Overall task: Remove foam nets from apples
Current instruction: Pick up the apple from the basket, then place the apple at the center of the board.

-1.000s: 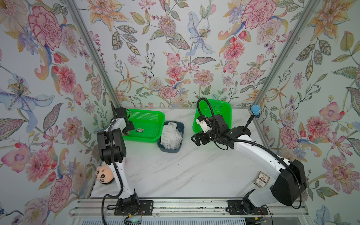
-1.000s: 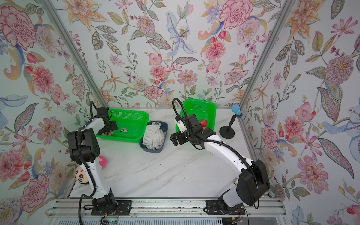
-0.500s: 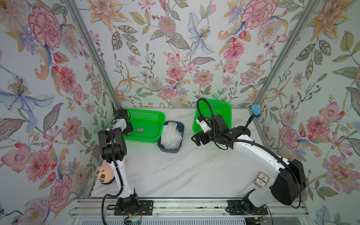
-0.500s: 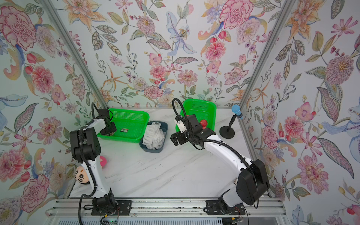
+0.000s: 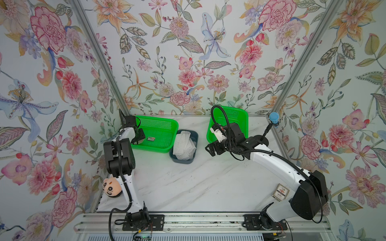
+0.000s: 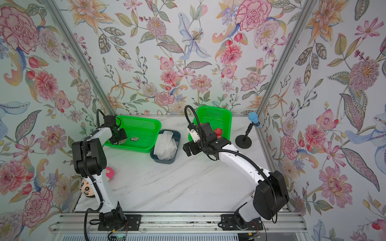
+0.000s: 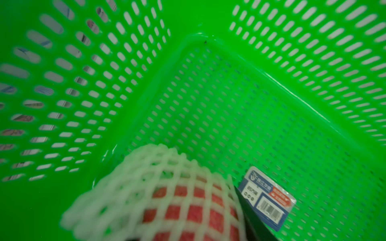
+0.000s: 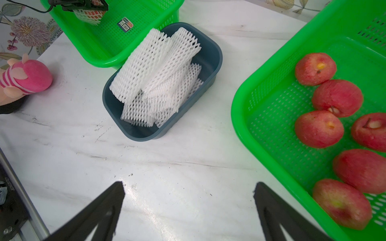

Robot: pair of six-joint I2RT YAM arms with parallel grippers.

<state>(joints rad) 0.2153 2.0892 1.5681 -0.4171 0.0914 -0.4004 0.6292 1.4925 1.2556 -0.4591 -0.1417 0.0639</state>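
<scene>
- The left gripper [image 5: 139,137] reaches into the green basket [image 5: 152,148] that stands just beside the bin [image 5: 181,161], on the left arm's side.
- Its jaws pinch a netted apple [image 7: 177,198]. Red skin shows through the white mesh, and one black jaw presses against the net's side in the left wrist view.
- That apple sits at the end of the basket farthest from the bin. I cannot tell whether it rests on the basket floor or hangs just above it.
- A small blue and white label [image 7: 267,198] lies flat on the basket floor, between the netted apple and the bin.
- The bin is dark blue and holds a loose pile of empty foam nets [image 8: 156,73], some lying across others and rising above its rim.
- The right gripper [image 8: 188,187] hovers over the bare marble surface [image 5: 188,187] on the bin's other side, between the bin and a second green basket [image 8: 282,125].
- Its jaws are spread wide with nothing between them.
- The second basket holds six bare apples [image 8: 318,129], red with yellowish patches, spread through its front and middle.
- A pink striped plush toy [image 8: 27,79] lies on the surface well apart from the bin, near the left arm.
</scene>
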